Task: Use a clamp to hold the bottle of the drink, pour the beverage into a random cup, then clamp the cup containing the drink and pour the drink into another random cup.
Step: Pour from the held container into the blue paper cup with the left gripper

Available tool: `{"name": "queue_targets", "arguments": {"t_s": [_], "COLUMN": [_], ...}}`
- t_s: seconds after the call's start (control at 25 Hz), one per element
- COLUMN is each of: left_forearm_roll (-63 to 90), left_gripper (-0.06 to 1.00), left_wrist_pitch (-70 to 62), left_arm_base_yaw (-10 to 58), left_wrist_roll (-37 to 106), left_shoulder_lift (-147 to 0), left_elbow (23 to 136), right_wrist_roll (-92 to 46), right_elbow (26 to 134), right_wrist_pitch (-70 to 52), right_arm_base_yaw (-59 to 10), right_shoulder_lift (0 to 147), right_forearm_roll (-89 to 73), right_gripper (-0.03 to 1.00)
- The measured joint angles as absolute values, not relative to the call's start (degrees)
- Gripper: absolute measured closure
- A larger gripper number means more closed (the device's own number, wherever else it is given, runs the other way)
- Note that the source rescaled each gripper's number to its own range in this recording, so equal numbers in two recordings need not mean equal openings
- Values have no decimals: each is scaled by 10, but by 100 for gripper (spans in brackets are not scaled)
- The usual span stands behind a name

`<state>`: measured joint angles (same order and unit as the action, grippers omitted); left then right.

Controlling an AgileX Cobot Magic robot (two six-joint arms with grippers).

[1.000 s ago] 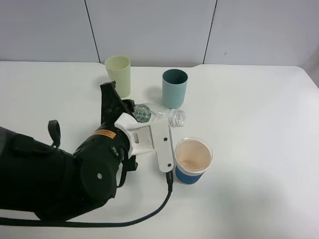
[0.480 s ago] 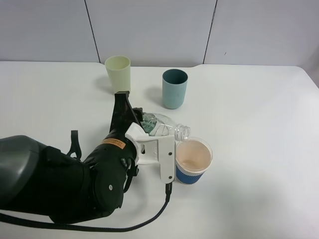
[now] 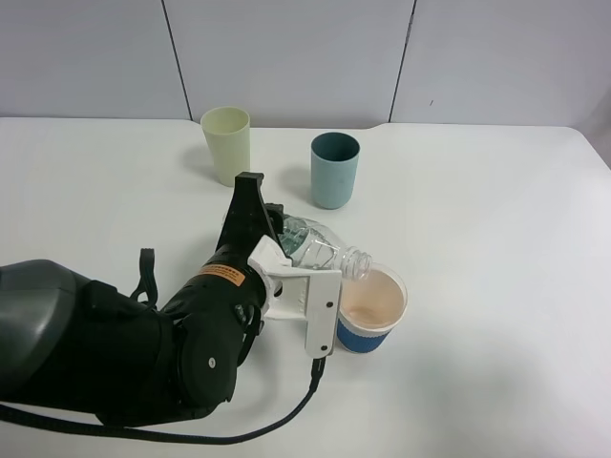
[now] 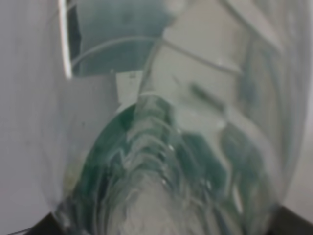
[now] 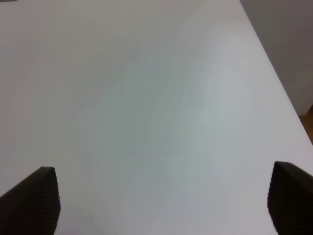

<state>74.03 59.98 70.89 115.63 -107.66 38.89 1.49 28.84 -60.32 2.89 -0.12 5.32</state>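
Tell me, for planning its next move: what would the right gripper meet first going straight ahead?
Likely just the white table; nothing else shows ahead of the open right gripper, depth unclear.

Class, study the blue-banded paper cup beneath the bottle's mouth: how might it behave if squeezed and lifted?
The paper cup looks thin-walled, so a hard squeeze would probably buckle it. It seems light, so a nudge from the tilted bottle at its rim might slide or tip it.

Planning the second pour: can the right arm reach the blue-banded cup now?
Probably yes: the table right of the blue-banded cup is bare. Only the bottle in the left gripper leans over its rim from the left. The right gripper is open.
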Motion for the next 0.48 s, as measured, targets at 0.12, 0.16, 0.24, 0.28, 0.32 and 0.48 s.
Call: {"name": "queue_targets", "arguments": {"t_s": [0.12,0.16,0.24,0.28,0.32,0.48], "left_forearm_roll": [752,762,779,783,785,786], "left_gripper": [93,93,93,93,93,93], "left_wrist_pitch": [600,600,600,600,601,601], "left_arm_base_yaw": [710,710,710,710,710,710], "left_wrist_roll": [1168,1170,1175,1179,1183,1198], "left_shoulder_lift": [-1077,-1077,-1077,-1077,-1077,-1077], "left_elbow": [390,394,408,415,418,421], "right_wrist_roll": [15,15,15,15,15,15], "right_elbow": [288,288,288,288,288,288], "right_wrist_pitch": [-603,-603,-603,-603,-603,-603], "right_arm_base_yaw": [29,29,29,29,29,29], "right_shoulder_lift": [-1,-1,-1,-1,-1,-1], "right_forearm_roll": [53,53,53,53,53,53], "right_gripper": [41,41,41,41,41,43]}}
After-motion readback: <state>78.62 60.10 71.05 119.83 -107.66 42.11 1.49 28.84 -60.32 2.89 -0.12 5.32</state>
